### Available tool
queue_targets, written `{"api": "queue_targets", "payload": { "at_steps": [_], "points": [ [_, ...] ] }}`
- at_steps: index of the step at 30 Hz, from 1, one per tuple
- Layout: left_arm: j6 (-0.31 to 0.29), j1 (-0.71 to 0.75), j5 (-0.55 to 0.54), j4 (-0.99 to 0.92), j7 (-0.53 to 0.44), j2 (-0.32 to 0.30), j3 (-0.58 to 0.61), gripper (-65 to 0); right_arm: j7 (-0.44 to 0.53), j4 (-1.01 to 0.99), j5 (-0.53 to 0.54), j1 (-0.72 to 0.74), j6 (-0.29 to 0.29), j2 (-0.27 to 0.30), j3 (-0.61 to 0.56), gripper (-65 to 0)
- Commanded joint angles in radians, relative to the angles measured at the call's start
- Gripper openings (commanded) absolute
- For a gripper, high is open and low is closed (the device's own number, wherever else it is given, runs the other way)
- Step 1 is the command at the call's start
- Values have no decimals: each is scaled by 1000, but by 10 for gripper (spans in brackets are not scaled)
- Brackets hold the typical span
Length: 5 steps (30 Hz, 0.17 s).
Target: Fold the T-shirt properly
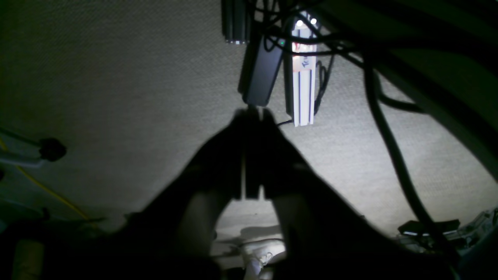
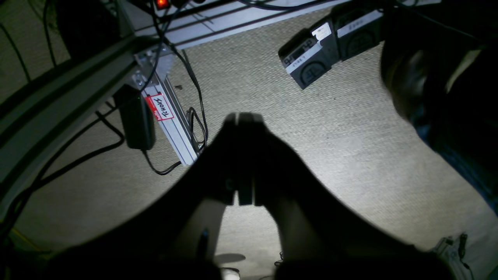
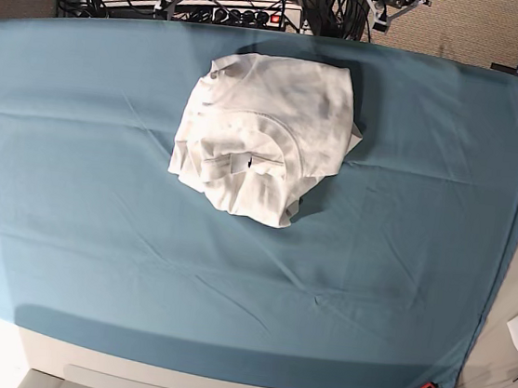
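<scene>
Beige carpet fills the left wrist view, where the left pincer point(image 1: 252, 113) hangs as a dark silhouette with its jaws pressed together and nothing between them. Just beyond its tips lies a black power brick point(image 1: 261, 70) beside a white aluminium rail point(image 1: 302, 77), with black cables point(image 1: 389, 128) trailing off to the pincer's right.

From the right wrist view, the right pincer point(image 2: 239, 116) is likewise pressed together over carpet, empty. A labelled aluminium rail point(image 2: 169, 120) lies to its left, and black foot pedals point(image 2: 330, 42) sit further off to its upper right.

Seen from the base view, the T-shirt point(image 3: 266, 134) lies crumpled in a white heap on the teal cloth sheet point(image 3: 98, 213), toward the far middle of the table. Both pincers appear at the top edge of this view, beyond the sheet, so the shirt lies untouched.
</scene>
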Motion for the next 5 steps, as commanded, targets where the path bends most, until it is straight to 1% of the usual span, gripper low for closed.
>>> {"api": "queue_targets", "payload": {
  "at_steps": [1,5],
  "points": [
    [-3,2,-3,5,-1,0,0,-650,-3,3,6,9,-1,5,0,-650],
    [-3,1,-3,14,-1,1,0,-650,-10,3,17,17,-1,-3,0,-650]
  ]
}}
